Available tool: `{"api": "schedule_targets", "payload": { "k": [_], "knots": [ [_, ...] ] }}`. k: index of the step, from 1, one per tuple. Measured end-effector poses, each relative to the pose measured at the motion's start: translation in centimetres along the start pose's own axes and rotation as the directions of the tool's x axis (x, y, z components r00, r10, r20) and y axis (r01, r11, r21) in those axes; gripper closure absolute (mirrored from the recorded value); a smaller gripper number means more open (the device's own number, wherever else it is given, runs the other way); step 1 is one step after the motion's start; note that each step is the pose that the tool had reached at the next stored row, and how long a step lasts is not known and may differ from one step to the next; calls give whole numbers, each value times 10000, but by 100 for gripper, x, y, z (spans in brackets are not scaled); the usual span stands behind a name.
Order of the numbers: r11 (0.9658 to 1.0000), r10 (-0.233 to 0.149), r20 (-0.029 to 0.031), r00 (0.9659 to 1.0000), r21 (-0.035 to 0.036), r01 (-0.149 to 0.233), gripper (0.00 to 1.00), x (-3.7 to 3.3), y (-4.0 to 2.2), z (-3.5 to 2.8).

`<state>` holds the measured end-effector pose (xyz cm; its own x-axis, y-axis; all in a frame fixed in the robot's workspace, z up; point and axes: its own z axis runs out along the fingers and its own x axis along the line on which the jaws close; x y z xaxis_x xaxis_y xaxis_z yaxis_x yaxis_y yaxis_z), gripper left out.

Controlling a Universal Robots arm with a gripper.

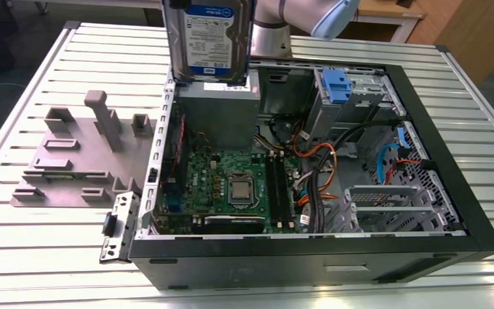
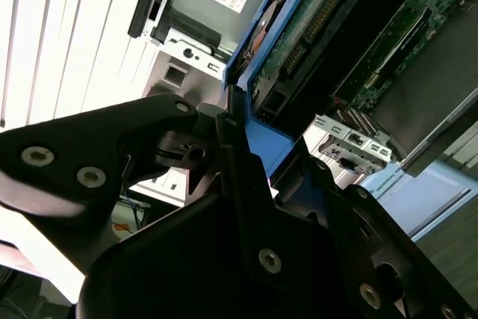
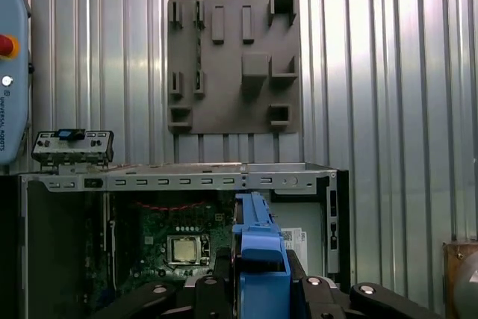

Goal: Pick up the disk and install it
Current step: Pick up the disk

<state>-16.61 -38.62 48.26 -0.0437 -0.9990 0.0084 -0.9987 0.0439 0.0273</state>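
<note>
The disk (image 1: 208,38), silver with a white-and-blue label, hangs upright above the far left corner of the open computer case (image 1: 316,248) in the exterior view, just over the grey power-supply box (image 1: 221,112). In both wrist views my gripper (image 2: 246,155) (image 3: 258,289) is shut on the disk's blue plastic bracket (image 2: 265,140) (image 3: 258,248), with black fingers (image 2: 149,155) pressed to either side of it. The disk's green circuit board (image 2: 314,28) faces the second wrist view. The robot arm (image 1: 303,19) reaches in from behind the case.
A grey fixture plate (image 1: 75,161) with upright blocks lies on the slatted metal table (image 1: 41,257), at the exterior view's left of the case. Inside the case are the motherboard (image 1: 229,187), bundled cables (image 1: 316,161), a blue clip (image 1: 337,87) and a metal cage (image 1: 384,199).
</note>
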Motion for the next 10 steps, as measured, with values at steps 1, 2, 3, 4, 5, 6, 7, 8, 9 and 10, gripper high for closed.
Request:
{"api": "schedule_targets", "payload": {
  "k": [1,2,3,4,5,6,7,8,9,10],
  "knots": [
    [10000,1,-1,10000,-1,-1,64,0,-26,-1],
    [10000,1,-1,10000,-1,-1,64,3,-44,0],
    [10000,1,0,10000,-1,-1,64,11,-56,0],
    [10000,2,0,10000,0,-2,64,25,-65,2],
    [10000,2,-1,10000,-1,-2,64,46,-73,3],
    [10000,3,-1,10000,-1,-3,64,65,-77,5],
    [10000,3,0,10000,0,-3,64,86,-80,7],
    [10000,3,-2,10000,-2,-3,64,108,-82,8],
    [10000,3,-1,10000,-1,-3,64,127,-84,11],
    [10000,3,-1,10000,-1,-3,64,140,-86,13]
  ]
}}
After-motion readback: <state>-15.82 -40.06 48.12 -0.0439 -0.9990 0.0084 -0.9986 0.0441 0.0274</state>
